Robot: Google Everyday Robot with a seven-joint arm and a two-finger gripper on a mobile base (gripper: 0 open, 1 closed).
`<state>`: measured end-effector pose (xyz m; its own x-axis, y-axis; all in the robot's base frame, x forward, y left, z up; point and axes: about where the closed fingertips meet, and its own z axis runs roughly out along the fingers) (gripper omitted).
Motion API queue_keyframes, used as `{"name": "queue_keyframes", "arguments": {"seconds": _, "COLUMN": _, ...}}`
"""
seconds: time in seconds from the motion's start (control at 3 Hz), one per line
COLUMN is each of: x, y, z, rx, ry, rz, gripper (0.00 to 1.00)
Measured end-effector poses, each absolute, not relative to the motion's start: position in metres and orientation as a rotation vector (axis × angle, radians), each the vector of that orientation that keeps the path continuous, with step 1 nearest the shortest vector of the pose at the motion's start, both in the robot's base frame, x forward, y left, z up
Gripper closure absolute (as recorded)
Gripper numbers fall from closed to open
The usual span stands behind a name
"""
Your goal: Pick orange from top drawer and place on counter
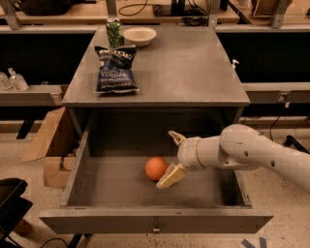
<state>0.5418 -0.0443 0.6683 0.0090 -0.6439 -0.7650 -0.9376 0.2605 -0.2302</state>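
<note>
The orange (156,168) lies on the floor of the open top drawer (121,191), near its middle. My gripper (173,157) is inside the drawer just right of the orange, with its fingers spread open. One fingertip (167,180) is low beside the orange, the other (175,137) is higher and behind it. The fingers stand close beside the fruit without closing on it. The grey counter (184,68) is the cabinet's top, above the drawer.
On the counter's left part lie a dark chip bag (115,69), a green can (115,31) and a white bowl (140,35). A cardboard box (51,145) sits on the floor at the left. A wooden bench with cables (160,9) runs behind.
</note>
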Motion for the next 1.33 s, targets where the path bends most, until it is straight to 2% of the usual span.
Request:
{"name": "queue_keyframes", "arguments": {"seconds": 0.67, "x": 0.546, "y": -0.026, "z": 0.623, "rx": -1.522, "ry": 1.774, "rz": 0.465, "gripper": 0.00}}
{"name": "queue_keyframes", "arguments": {"seconds": 1.0, "x": 0.542, "y": -0.015, "z": 0.611, "rx": -1.547, "ry": 1.788, "rz": 0.488, "gripper": 0.14}}
{"name": "queue_keyframes", "arguments": {"seconds": 1.33, "x": 0.539, "y": -0.005, "z": 0.608, "rx": -1.564, "ry": 1.788, "rz": 0.509, "gripper": 0.38}}
